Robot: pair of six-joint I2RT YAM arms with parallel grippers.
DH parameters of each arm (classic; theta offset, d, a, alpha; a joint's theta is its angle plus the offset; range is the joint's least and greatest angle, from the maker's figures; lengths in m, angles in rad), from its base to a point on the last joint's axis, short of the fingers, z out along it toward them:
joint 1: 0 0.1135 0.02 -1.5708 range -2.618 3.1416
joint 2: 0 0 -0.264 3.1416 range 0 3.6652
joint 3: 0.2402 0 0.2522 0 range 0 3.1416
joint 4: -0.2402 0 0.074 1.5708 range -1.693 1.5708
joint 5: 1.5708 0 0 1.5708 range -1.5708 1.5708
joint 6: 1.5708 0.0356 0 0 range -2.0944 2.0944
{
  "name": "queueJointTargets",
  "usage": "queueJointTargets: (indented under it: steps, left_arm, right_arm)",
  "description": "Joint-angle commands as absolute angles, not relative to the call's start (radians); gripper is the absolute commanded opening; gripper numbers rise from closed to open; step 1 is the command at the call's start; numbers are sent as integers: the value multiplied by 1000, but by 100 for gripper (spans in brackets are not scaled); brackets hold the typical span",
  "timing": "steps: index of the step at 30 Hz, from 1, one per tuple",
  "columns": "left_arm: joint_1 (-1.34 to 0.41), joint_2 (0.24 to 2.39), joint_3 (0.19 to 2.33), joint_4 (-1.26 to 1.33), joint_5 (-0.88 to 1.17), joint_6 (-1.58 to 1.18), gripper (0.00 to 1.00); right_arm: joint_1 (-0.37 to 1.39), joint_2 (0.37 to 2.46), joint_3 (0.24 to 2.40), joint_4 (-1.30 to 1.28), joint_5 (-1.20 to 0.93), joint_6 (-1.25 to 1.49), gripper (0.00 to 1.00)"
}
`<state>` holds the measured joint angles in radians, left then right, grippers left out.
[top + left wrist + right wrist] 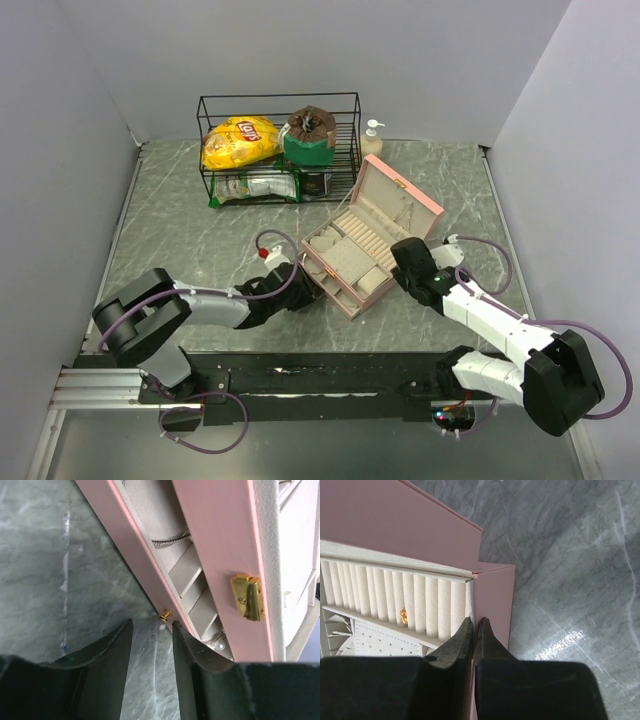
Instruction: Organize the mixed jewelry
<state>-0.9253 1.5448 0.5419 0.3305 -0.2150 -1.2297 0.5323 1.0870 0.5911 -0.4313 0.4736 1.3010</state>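
Glossy grey veined table (180,230) beneath pink box (395,205). Left gripper (151,630) parted, grasping nothing; tiny gold stud (165,614) just beyond tips, against box base. Right gripper (474,625) pinched closed at box corner wall; gold piece (403,616) left of tips, on ribbed cream rolls (380,597).

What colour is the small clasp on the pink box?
Shiny gold. The small metal clasp shows best in the left wrist view.

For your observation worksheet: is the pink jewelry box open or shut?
Open: the lid leans back, baring the beige compartments.
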Motion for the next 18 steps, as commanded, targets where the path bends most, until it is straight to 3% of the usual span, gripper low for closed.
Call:
queueJointTargets:
  steps: [1, 13, 18]
  left_arm:
    - [-905, 1580, 597, 390, -175, -1186, 44]
    - [-877, 1710, 706, 426, -58, -1128, 47]
    - [-877, 1688, 645, 480, -20, -1155, 46]
  right_arm:
    - [546, 1115, 600, -385, 353, 1292, 0]
    - [546, 1152, 617, -382, 336, 1261, 0]
    - [546, 1154, 623, -385, 345, 1249, 0]
